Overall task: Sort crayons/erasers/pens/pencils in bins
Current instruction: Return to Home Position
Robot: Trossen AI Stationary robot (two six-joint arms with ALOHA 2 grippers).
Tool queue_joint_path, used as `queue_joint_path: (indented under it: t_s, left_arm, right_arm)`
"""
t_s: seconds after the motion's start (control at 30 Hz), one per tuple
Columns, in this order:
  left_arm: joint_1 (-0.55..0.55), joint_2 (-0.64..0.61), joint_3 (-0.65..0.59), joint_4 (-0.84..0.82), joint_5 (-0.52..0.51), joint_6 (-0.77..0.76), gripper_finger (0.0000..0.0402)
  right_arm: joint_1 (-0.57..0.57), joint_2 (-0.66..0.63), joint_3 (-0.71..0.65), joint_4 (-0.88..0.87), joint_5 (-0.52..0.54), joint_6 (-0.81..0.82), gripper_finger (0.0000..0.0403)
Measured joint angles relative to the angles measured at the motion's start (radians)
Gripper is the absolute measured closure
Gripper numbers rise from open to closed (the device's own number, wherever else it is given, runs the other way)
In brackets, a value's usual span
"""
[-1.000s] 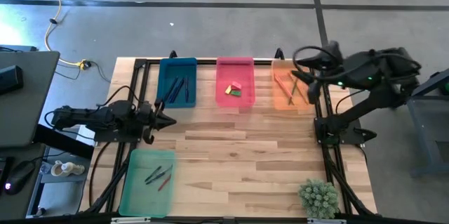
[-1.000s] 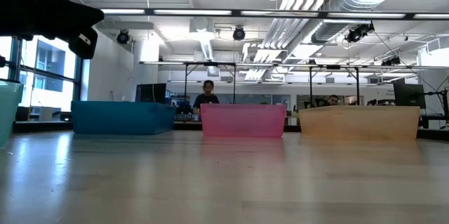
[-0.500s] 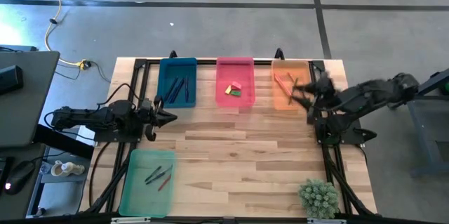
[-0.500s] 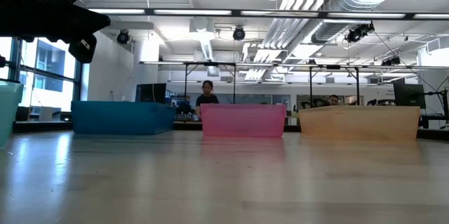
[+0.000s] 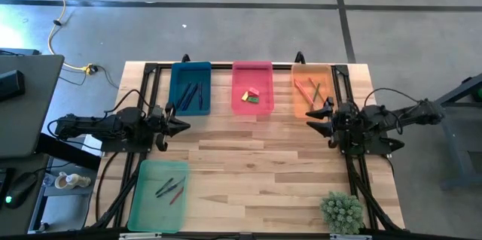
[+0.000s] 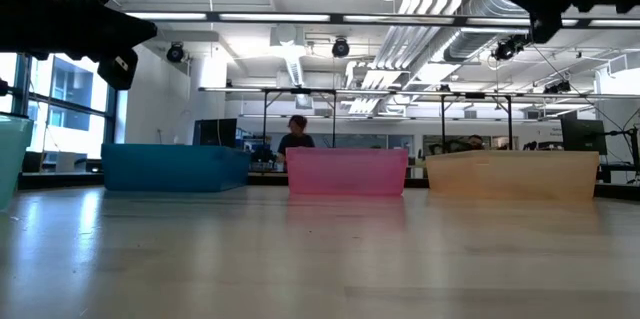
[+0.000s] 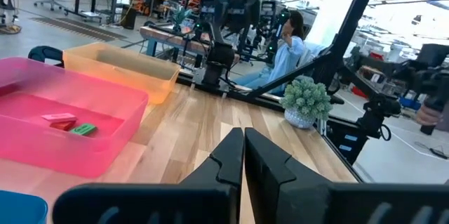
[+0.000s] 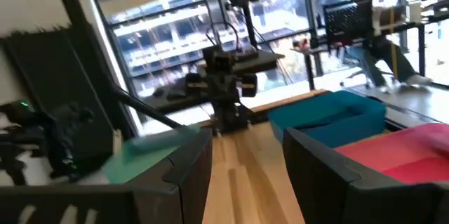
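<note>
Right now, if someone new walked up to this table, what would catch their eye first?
Probably the row of bright bins along the far edge: blue bin, pink bin and orange bin, with a green bin alone at the near left corner. Next, the two dark arms facing each other, left gripper shut, right gripper open, both empty.

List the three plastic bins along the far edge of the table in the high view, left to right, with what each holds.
Blue plastic bin with dark pens → pink plastic bin with small erasers → orange plastic bin with thin pencils.

No text, label, brand or number can be read anywhere.
</note>
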Motion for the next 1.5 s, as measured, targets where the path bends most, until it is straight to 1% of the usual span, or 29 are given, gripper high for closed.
queue_joint_path:
  t_s: [0.1, 0.23, 0.43, 0.47, 0.6, 0.77, 1.5]
  left_arm:
    - [0.000, 0.000, 0.000, 0.000, 0.000, 0.000, 0.0398]
    - [0.000, 0.000, 0.000, 0.000, 0.000, 0.000, 0.0398]
    - [0.000, 0.000, 0.000, 0.000, 0.000, 0.000, 0.0398]
    - [0.000, 0.000, 0.000, 0.000, 0.000, 0.000, 0.0398]
    - [0.000, 0.000, 0.000, 0.000, 0.000, 0.000, 0.0398]
    - [0.000, 0.000, 0.000, -0.001, 0.000, 0.000, 0.0398]
    - [0.000, 0.000, 0.000, -0.001, 0.000, 0.000, 0.0398]
  right_arm:
    - [-0.023, -0.079, -0.063, -0.001, -0.026, 0.004, 0.0236]
    - [-0.045, -0.165, -0.126, -0.005, -0.035, 0.012, 0.0236]
    - [-0.062, -0.243, -0.237, 0.000, -0.037, 0.067, 0.0236]
    - [-0.063, -0.254, -0.238, -0.017, -0.037, 0.073, 0.0236]
    - [-0.064, -0.255, -0.238, -0.030, -0.023, 0.073, 0.0236]
    - [-0.064, -0.253, -0.239, -0.030, 0.048, 0.066, 0.0236]
    - [-0.064, -0.251, -0.239, -0.046, 0.054, 0.065, 0.0236]
